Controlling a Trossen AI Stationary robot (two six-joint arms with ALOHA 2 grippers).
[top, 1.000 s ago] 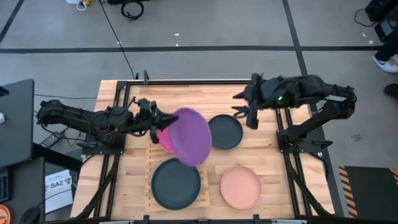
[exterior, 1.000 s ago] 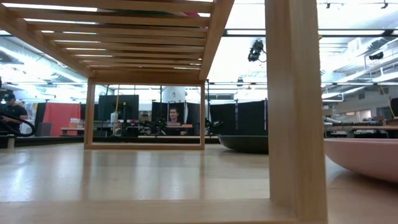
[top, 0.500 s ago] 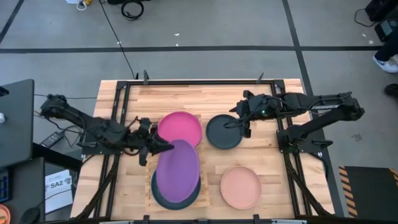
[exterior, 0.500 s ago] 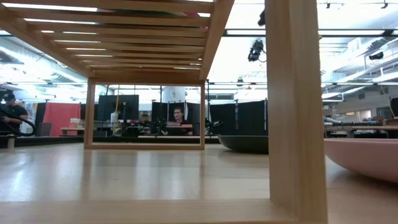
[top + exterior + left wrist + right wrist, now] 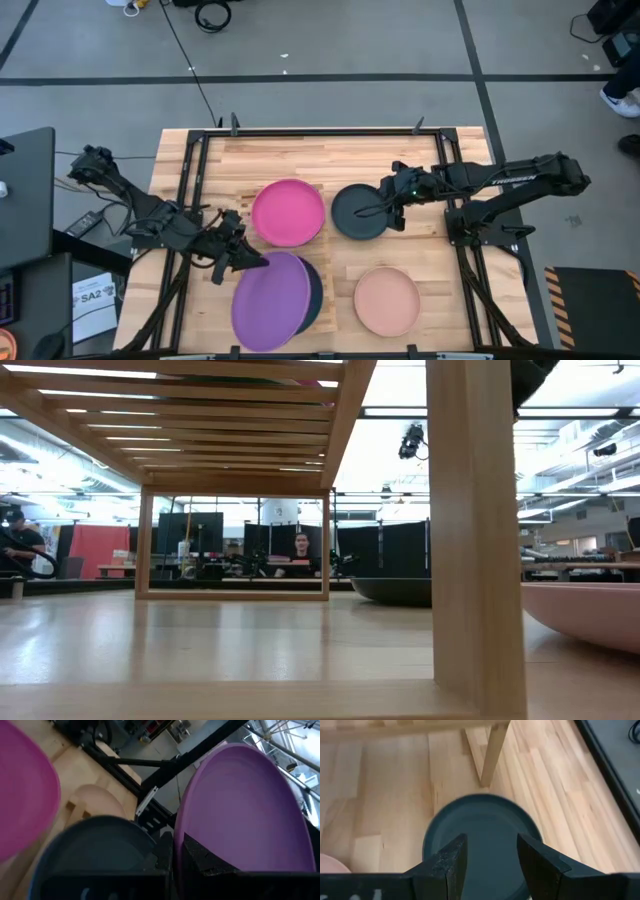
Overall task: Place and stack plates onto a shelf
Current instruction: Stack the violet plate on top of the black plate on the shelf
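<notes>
My left gripper (image 5: 246,262) is shut on the purple plate (image 5: 270,302) and holds it over the dark plate (image 5: 313,292) on the near end of the wooden shelf (image 5: 475,530). A magenta plate (image 5: 288,212) lies flat on the shelf's far end. My right gripper (image 5: 385,210) is open. It hovers over the right part of the dark grey plate (image 5: 358,212), which lies flat on the table. In the right wrist view its fingers stand above that plate (image 5: 480,835). A salmon plate (image 5: 387,300) lies on the table near the near edge. My left gripper pinches the purple plate's rim (image 5: 187,827) on the plate's far left side, one finger (image 5: 200,857) lying on its upper face. The fingers come slanting from the table's left. The plate is lifted and tilted above the dark plate. I cannot tell whether the two plates touch.
The shelf stands in the table's middle, its leg (image 5: 475,530) close in the low view. Black frame rails (image 5: 190,170) run along the table's left and right sides. Bare tabletop (image 5: 330,160) lies by the far edge. People sit in the room behind.
My left gripper has carried the purple plate from above the magenta plate toward the near edge and down, to over the dark plate on the shelf's near end. My right gripper has moved down and toward the near left, over the dark grey plate.
</notes>
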